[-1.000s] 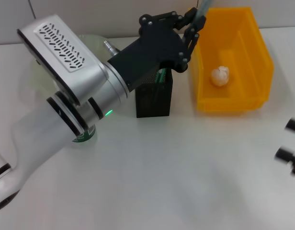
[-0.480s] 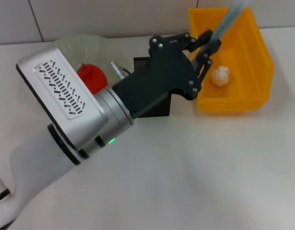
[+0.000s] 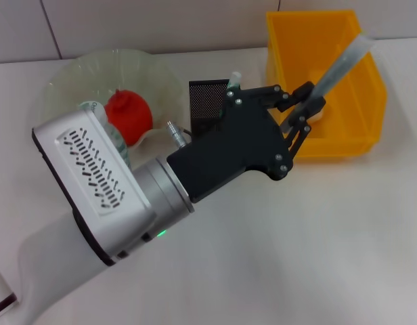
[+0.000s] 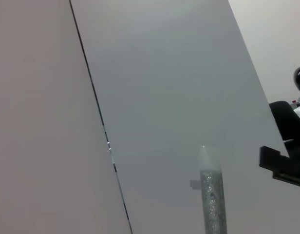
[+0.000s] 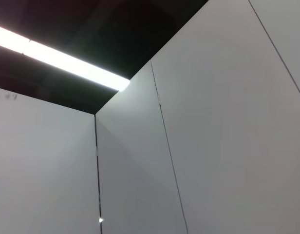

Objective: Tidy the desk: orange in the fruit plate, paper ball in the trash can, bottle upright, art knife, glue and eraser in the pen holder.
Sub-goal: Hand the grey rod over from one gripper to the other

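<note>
Now pulled back off the pen holder (image 3: 210,108), left end effector (image 3: 304,113) clamping glue (image 3: 344,62) over trash can (image 3: 350,142); insertion undone. Right end effector unseen.

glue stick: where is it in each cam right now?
Head: glue slants up from the left gripper, over the trash can.
Left wrist: glue low in frame, against a grey wall.
Right wrist: not in view.
Shared landmark: only the glue itself.

left gripper (image 3: 304,112) | swung nearer, glue (image 3: 344,62) lifted | orange (image 3: 128,115) uncovered
</note>
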`<control>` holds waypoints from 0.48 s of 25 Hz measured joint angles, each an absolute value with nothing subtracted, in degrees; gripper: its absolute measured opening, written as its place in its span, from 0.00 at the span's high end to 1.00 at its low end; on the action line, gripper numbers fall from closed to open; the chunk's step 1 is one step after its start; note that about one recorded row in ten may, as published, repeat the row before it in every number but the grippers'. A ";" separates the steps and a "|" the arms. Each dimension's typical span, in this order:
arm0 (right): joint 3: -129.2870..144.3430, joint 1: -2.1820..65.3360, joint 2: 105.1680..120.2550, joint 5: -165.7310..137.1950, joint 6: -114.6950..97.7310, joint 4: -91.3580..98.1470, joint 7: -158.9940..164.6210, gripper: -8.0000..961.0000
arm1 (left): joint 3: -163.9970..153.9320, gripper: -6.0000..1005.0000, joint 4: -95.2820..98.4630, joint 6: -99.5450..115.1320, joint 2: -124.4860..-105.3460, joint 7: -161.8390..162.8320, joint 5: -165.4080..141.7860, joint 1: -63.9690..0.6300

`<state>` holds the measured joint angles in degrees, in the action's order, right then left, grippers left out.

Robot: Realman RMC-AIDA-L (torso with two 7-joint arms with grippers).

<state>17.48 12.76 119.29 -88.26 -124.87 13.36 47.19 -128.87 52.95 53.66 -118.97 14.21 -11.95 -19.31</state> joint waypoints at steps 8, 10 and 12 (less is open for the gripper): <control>18.06 14.74 119.26 -90.52 -124.03 13.29 45.99 0.25 | -129.48 0.87 52.33 53.54 -118.96 13.58 -14.13 -19.17; 18.42 15.10 119.34 -90.99 -122.82 13.05 45.19 0.25 | -129.60 0.87 52.04 53.41 -118.96 13.54 -14.45 -19.10; 18.67 15.26 119.38 -91.12 -122.39 12.69 44.42 0.25 | -129.71 0.86 51.90 53.40 -118.94 13.51 -14.47 -19.06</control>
<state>18.68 15.26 119.38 -91.12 -122.39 12.69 44.43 -129.71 51.90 53.40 -118.94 13.51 -14.47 -19.06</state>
